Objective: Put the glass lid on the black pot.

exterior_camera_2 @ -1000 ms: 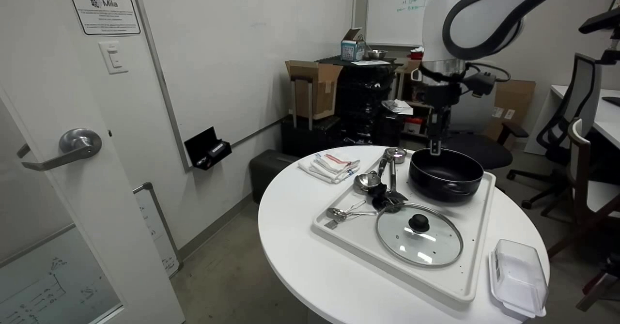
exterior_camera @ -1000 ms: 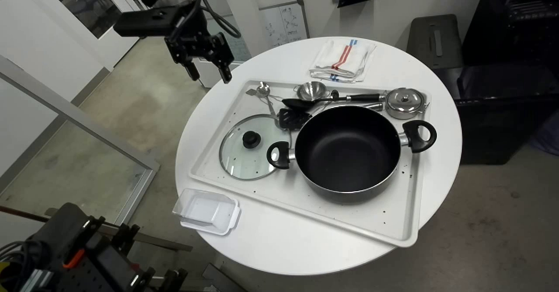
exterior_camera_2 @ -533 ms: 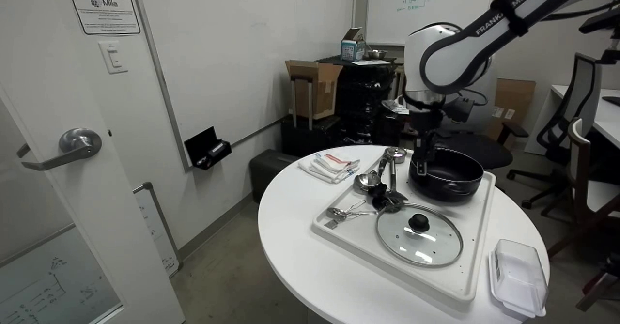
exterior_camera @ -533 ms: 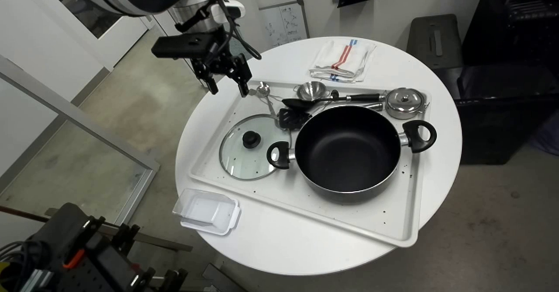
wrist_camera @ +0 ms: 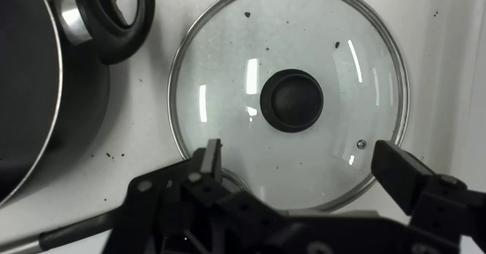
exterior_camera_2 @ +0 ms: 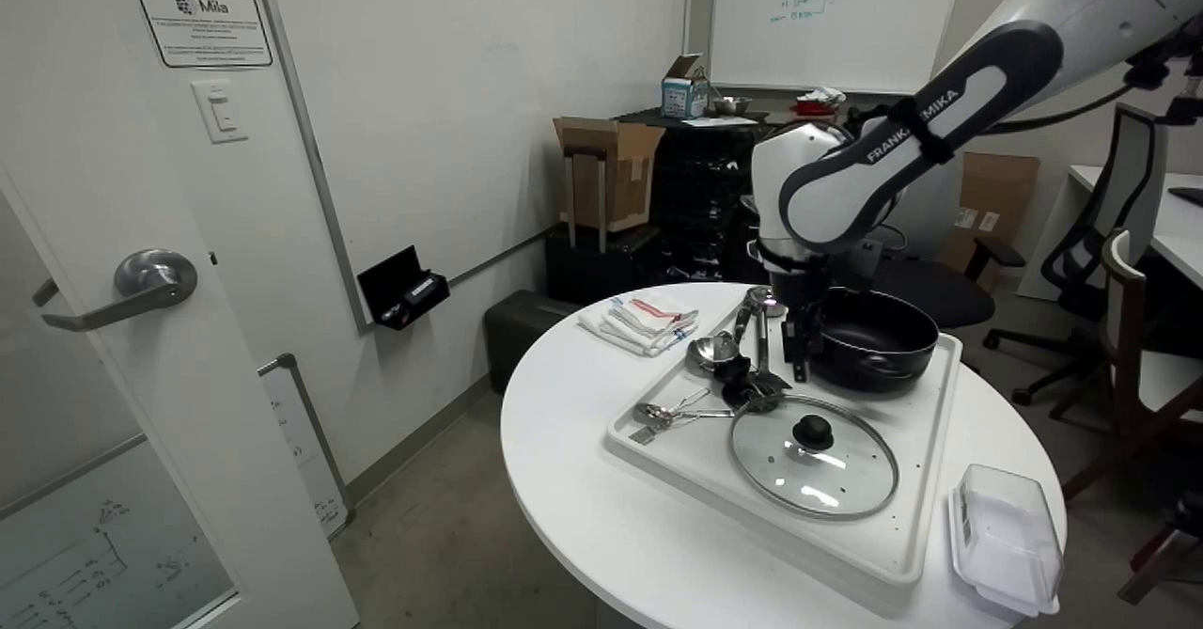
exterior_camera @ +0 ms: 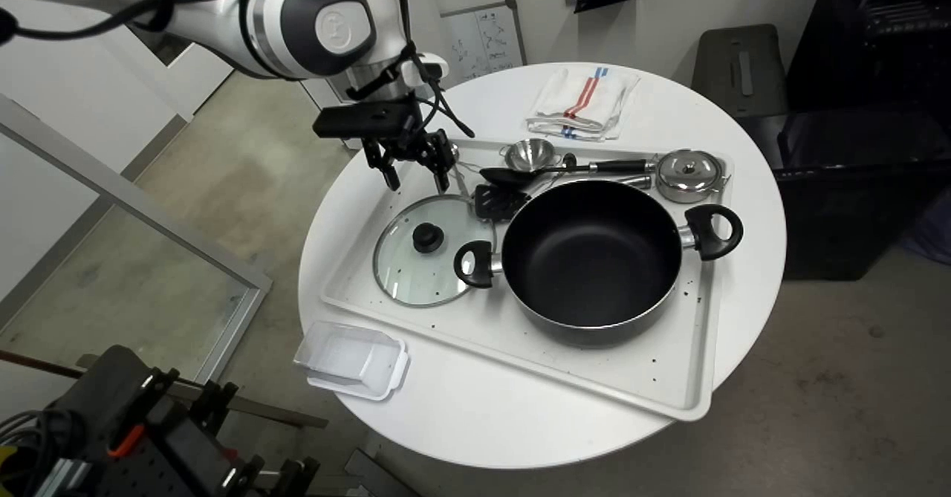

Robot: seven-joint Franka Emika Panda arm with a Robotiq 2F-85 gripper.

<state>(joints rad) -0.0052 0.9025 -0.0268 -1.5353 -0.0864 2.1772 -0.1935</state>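
The glass lid (exterior_camera: pixel 427 238) lies knob up on the white tray, beside the black pot (exterior_camera: pixel 594 255). Both also show in an exterior view, the lid (exterior_camera_2: pixel 814 433) in front of the pot (exterior_camera_2: pixel 869 352). In the wrist view the lid (wrist_camera: pixel 291 100) is in the middle, with the pot (wrist_camera: pixel 26 75) at the left edge and a gap between them. My gripper (exterior_camera: pixel 417 185) is open and empty, above the tray by the lid's far edge. In the wrist view its fingers (wrist_camera: pixel 298 147) are wide apart, below the knob in the picture, hiding part of the lid's rim.
The tray (exterior_camera: pixel 520 367) also holds a black slotted turner (exterior_camera: pixel 499 202) at the lid's edge, a black ladle (exterior_camera: pixel 513 176), a steel strainer (exterior_camera: pixel 530 155) and a small lidded steel pot (exterior_camera: pixel 689 176). A towel (exterior_camera: pixel 579 103) and a clear plastic container (exterior_camera: pixel 353 359) are on the table.
The arm has come down and across toward the lid, so the gripper is now over the tray's edge near it. The fingers stay open. The lid and pot have not moved.
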